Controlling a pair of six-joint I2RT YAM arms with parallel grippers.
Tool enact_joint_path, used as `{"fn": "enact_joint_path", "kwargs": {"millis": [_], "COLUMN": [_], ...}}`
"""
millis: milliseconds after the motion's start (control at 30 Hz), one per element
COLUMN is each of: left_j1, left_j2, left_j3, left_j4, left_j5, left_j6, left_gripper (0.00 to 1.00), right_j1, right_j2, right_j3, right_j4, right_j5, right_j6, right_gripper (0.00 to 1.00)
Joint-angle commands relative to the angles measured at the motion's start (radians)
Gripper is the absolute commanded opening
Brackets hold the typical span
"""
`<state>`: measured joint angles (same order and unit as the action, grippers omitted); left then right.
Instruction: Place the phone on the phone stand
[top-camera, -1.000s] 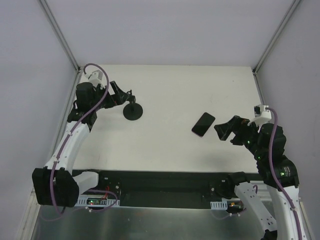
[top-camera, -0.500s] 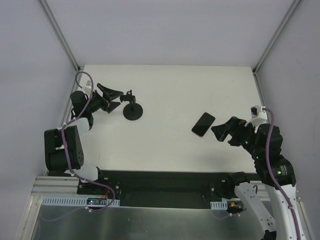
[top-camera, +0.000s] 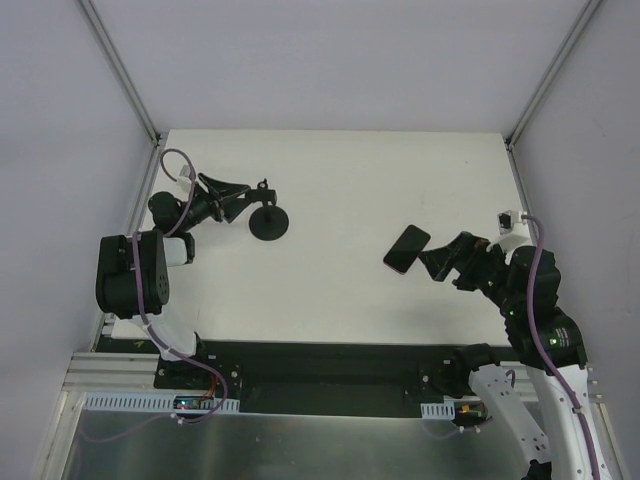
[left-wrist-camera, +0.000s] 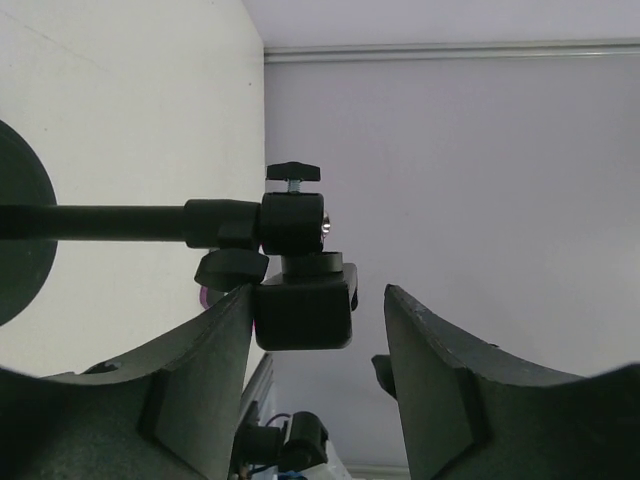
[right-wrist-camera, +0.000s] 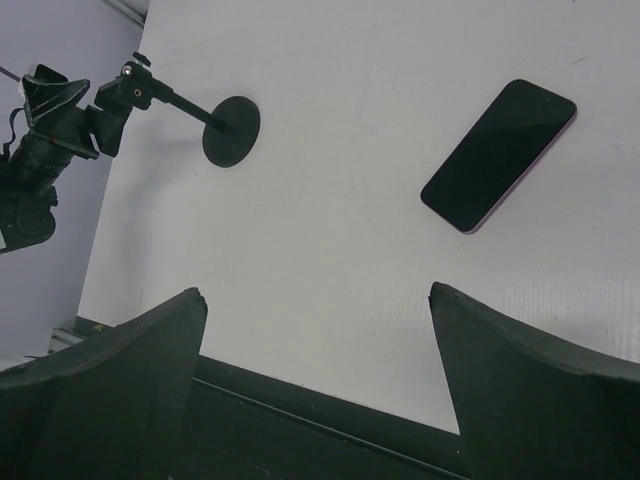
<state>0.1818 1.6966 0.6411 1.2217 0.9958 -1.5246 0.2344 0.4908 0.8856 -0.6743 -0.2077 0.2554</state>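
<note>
Right-centre of the table (top-camera: 330, 300): phone (top-camera: 407, 248) flat, long axis diagonal | right gripper (right-wrist-camera: 315, 295) just beside it, spread wide, empty, nearer arm | left gripper (left-wrist-camera: 318, 295) half-spread around phone stand (top-camera: 268, 225) holder, not clamped, well apart from phone

White table (top-camera: 340, 180), pale grey walls (top-camera: 330, 60)

A robotics lab test cell: a white table (top-camera: 340, 180) boxed in by plain grey panels (top-camera: 330, 60) on aluminium posts (top-camera: 120, 70), a left arm (top-camera: 130, 275) and a right arm (top-camera: 535, 315) bolted at its near edge, and purple cables (top-camera: 171, 157) above a metal base plate (top-camera: 330, 440).
</note>
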Motion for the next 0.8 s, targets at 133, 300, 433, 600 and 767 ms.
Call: {"fn": "enact_joint_path", "kwargs": {"millis": [133, 300, 433, 600, 767], "left_j1": [-0.031, -0.083, -0.134, -0.165, -0.209], "left_j2": [0.054, 0.029, -0.052, -0.263, -0.49], "left_j3": [-0.021, -0.057, -0.161, -0.389, -0.462], "left_j4": [0.275, 0.262, 0.233, 0.184, -0.093], "left_j5": [0.015, -0.026, -0.144, -0.33, -0.44], "left_j6": [-0.131, -0.1, -0.074, -0.005, 0.066], "left_gripper": [0.33, 0.14, 0.09, 0.0, 0.0], "right_j1": [0.0, 0.0, 0.009, 0.025, 0.077], "right_j2": [0.008, 0.031, 0.051, 0.094, 0.156], "right_j3": [0.001, 0.015, 0.026, 0.016, -0.01], "right_j4": [0.053, 0.026, 0.013, 0.005, 0.038], "right_j5": [-0.038, -0.016, 0.033, 0.122, 0.155], "right_j6": [0.042, 0.041, 0.057, 0.088, 0.099], "right_gripper": [0.96, 0.96, 0.96, 0.96, 0.96]}}
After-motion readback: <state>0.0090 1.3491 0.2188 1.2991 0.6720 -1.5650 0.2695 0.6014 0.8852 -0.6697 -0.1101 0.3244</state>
